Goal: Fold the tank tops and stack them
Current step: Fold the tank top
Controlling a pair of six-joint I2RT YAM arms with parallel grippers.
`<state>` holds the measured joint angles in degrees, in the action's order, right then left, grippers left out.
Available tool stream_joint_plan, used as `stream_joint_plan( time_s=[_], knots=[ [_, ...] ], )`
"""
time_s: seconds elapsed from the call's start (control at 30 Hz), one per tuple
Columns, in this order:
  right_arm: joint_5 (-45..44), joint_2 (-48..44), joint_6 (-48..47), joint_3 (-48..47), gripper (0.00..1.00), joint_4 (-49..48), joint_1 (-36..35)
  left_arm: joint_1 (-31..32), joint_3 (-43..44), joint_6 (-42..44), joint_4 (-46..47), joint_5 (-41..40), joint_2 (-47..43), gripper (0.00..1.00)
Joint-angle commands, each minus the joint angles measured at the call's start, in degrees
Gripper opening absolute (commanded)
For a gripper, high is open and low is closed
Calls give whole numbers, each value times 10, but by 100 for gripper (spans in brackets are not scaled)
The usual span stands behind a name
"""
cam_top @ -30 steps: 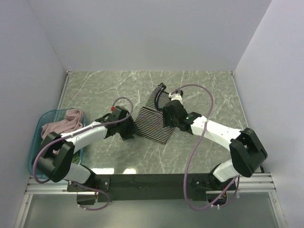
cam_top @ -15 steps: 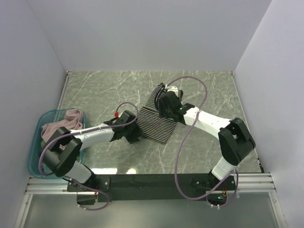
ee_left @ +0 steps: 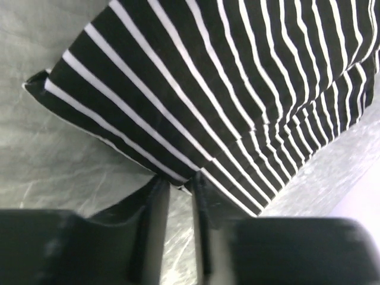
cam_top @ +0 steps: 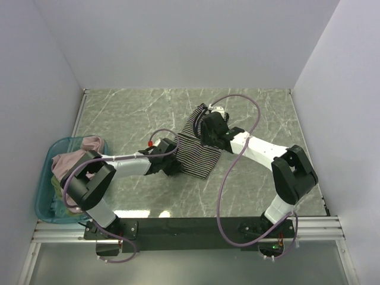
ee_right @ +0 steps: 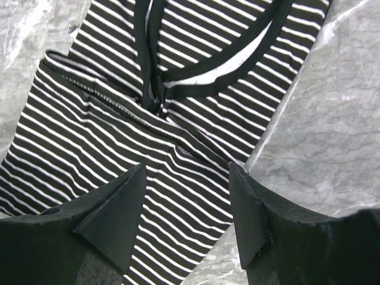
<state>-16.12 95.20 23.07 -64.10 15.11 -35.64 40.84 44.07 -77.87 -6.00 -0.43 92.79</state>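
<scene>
overhead: striped top [cam_top: 193, 155] lies folded on the marble tabletop [cam_top: 130, 113], about mid-way across, its neck end toward the far wall. the left gripper [cam_top: 176, 168] sits low at the top's near-left edge. the right gripper [cam_top: 208, 126] is over the far half of the cloth, near the neck. at the left edge of the tabletop stands a teal tub [cam_top: 41, 205] with a pink top [cam_top: 89, 145] heaped in its far end; what else is in the tub is too small to tell.

left wrist: the left gripper [ee_left: 179, 178] has its fingers [ee_left: 157, 208] drawn close, only a thin slit between them. their tips meet the folded edge of the striped top [ee_left: 196, 89], which lies flat on the tabletop [ee_left: 65, 160]. whether any cloth is nipped between them i cannot tell.

right wrist: the right gripper [ee_right: 187, 168] is released, its fingers [ee_right: 113, 217] spread wide apart just above the striped top [ee_right: 107, 142], holding nothing. ahead of them the dark-edged neckline [ee_right: 155, 77] lies on the stripes, and a folded edge runs slantwise across the cloth. bare tabletop [ee_right: 332, 130] shows to the right.
</scene>
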Motion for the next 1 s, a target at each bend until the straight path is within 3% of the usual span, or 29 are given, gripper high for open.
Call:
stream_joint_plan(
  time_s=[0.0, 0.07, 0.1, 0.13, 0.33, 0.57, 0.83, 0.97],
  knots=[
    [0, -31, 7, 13, 64, -5, 0, 1, 18, -3, -22, -47, 18, 20],
    [2, -46, 4, 25, 64, -6, -2, 0, 21, 3, -34, -62, 17, 12],
    [1, -48, 3, 27, 64, -4, -3, 1, 21, 11, -38, -66, 15, 2],
    [1, -54, 1, 29, 64, 3, -4, -1, 22, 17, -51, -70, 13, 1],
    [10, -75, -1, 31, 64, 18, -24, -32, -1, 61, -93, -63, -37, 1],
    [-2, -87, -15, 24, 64, 29, -123, -131, -61, 161, -167, -2, -150, 1],
    [-15, -58, -14, -2, 64, 47, -203, -115, -124, 149, -191, 51, -214, 1],
    [-21, -50, -34, 5, 64, 40, -256, -121, -111, 143, -214, 41, -249, 16]
  ],
)
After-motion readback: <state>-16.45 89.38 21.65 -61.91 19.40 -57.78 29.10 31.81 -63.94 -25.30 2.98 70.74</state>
